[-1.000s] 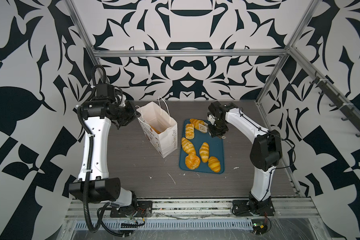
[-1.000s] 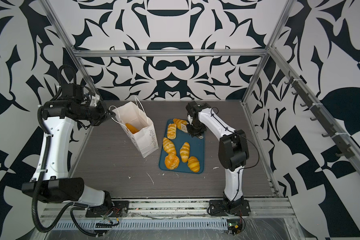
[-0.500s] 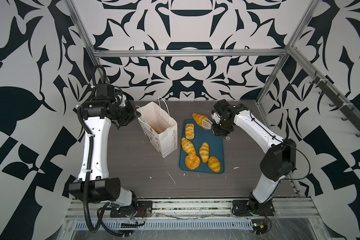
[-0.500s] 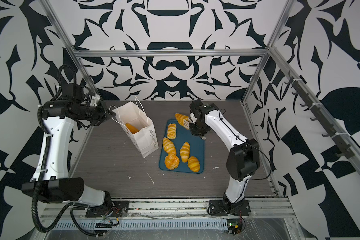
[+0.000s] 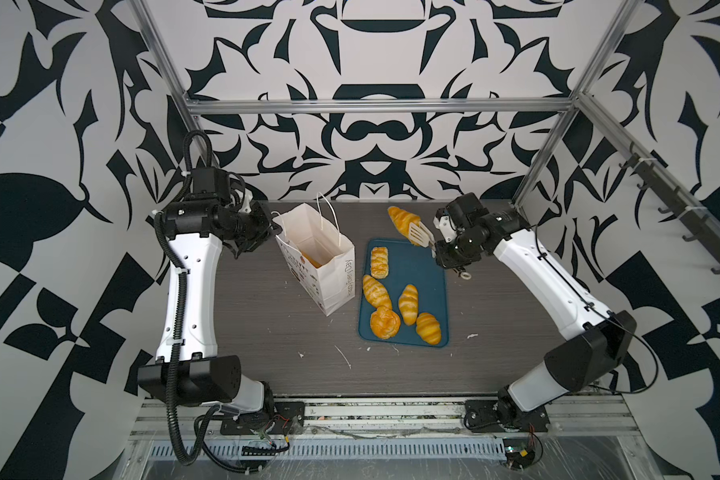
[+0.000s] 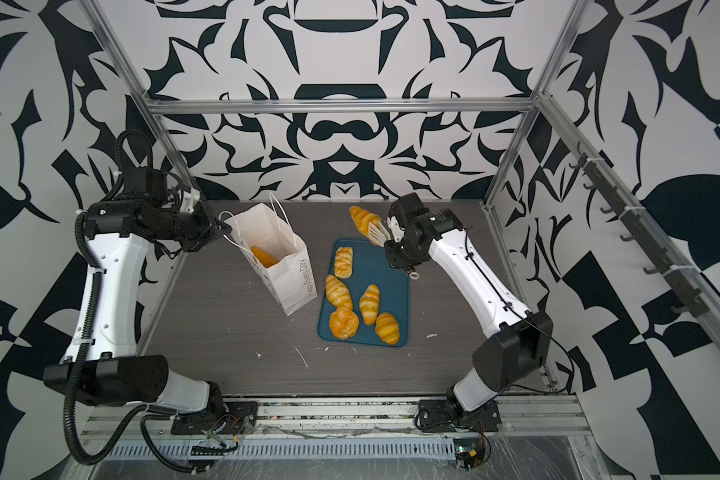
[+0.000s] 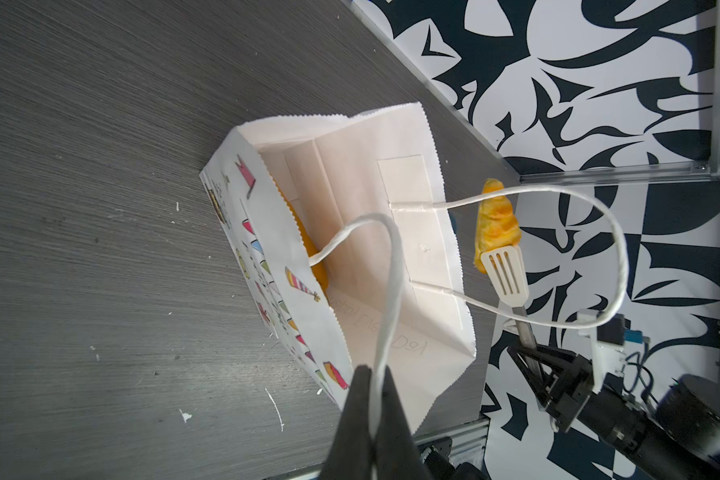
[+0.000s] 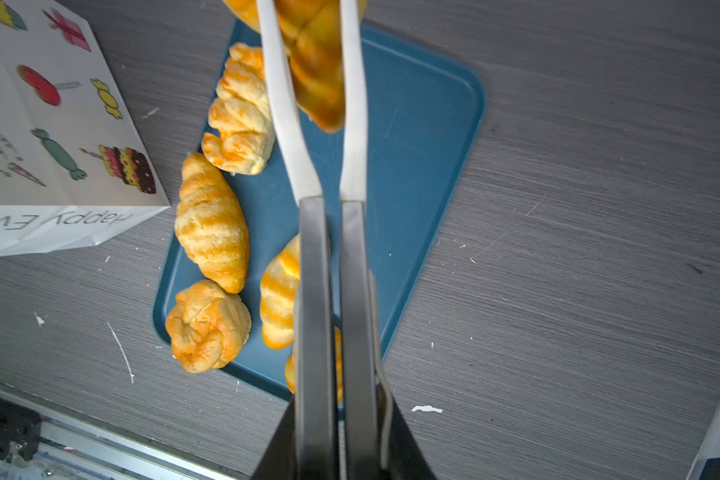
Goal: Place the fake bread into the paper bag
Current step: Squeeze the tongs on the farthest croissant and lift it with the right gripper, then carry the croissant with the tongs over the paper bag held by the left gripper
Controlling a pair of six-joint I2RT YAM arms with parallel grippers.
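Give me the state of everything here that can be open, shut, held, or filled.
Paper bag: standing, mouth open, one pastry inside.
Left gripper: shut on the bag's cord handle.
Right gripper: shut on the tongs.
Tongs: closed on the braided loaf.
Braided loaf: held in the air.
Tray: five pastries on it.

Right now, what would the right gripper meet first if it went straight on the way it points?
Past the braided loaf in its tongs, the right gripper would come down on the tray or the table right by it; depth is unclear.
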